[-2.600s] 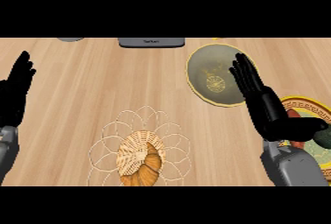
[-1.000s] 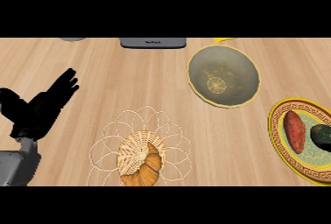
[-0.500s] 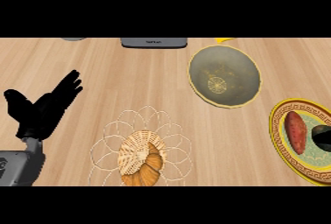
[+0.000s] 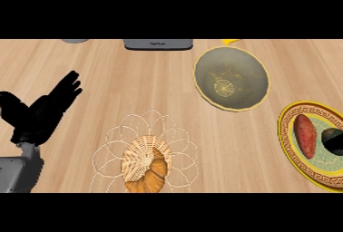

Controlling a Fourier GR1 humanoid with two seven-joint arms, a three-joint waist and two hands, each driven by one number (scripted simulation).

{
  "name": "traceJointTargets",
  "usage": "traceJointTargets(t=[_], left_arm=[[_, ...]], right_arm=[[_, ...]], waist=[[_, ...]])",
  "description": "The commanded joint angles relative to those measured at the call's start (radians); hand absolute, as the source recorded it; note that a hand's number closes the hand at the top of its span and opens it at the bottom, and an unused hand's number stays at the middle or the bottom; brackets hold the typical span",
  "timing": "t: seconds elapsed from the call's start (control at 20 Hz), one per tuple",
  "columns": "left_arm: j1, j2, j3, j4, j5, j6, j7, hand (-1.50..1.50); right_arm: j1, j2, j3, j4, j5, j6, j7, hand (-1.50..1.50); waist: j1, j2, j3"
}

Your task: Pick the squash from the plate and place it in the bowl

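The squash [image 4: 333, 141], dark green and rounded, lies on a yellow-rimmed patterned plate [image 4: 289, 148] at the right edge, partly cut off by it. Beside it on the same plate rests a long reddish vegetable [image 4: 306, 135]. The bowl [image 4: 231, 68], olive inside with a yellow rim, stands empty up and to the left of the plate. My left hand [image 4: 40, 115] shows at the far left, open with fingers pointing up and right, far from both plate and bowl and holding nothing. Only the fingertips of my right hand are visible, at the right edge over the squash.
A woven basket [image 4: 144, 165] with wire loops around it sits at the lower middle. A grey flat device [image 4: 158, 44] lies at the counter's far edge, with a grey object [image 4: 75, 40] to its left and a yellow object [image 4: 231, 41] behind the bowl.
My right hand, earlier raised over the bowl and plate, has almost left the view, still covering part of the squash. The left hand has come in from the left edge and tilted rightward.
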Motion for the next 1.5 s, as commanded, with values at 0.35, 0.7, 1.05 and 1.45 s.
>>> traceJointTargets(t=[0.35, 0.7, 1.05, 1.45], left_arm=[[-0.012, -0.054, 0.025, -0.036, -0.054, -0.011, 0.049, 0.0], [-0.001, -0.054, 0.089, 0.069, -0.052, -0.097, -0.061, 0.0], [-0.047, -0.129, 0.053, 0.083, -0.135, -0.036, -0.033, 0.0], [0.006, -0.067, 0.15, 0.083, -0.069, -0.156, -0.046, 0.0]], right_arm=[[-0.076, 0.049, -0.053, 0.13, 0.078, 0.123, 0.001, -1.5], [-0.088, 0.1, -0.074, 0.203, 0.168, 0.095, -0.059, -1.5], [-0.007, 0.145, -0.113, 0.181, 0.195, 0.094, -0.087, -1.5], [-0.06, 0.175, -0.127, 0.401, 0.272, 0.034, -0.221, -1.5]], waist=[[0.0, 0.0, 0.0], [0.0, 0.0, 0.0], [-0.007, 0.0, 0.0], [-0.001, 0.001, 0.0]])
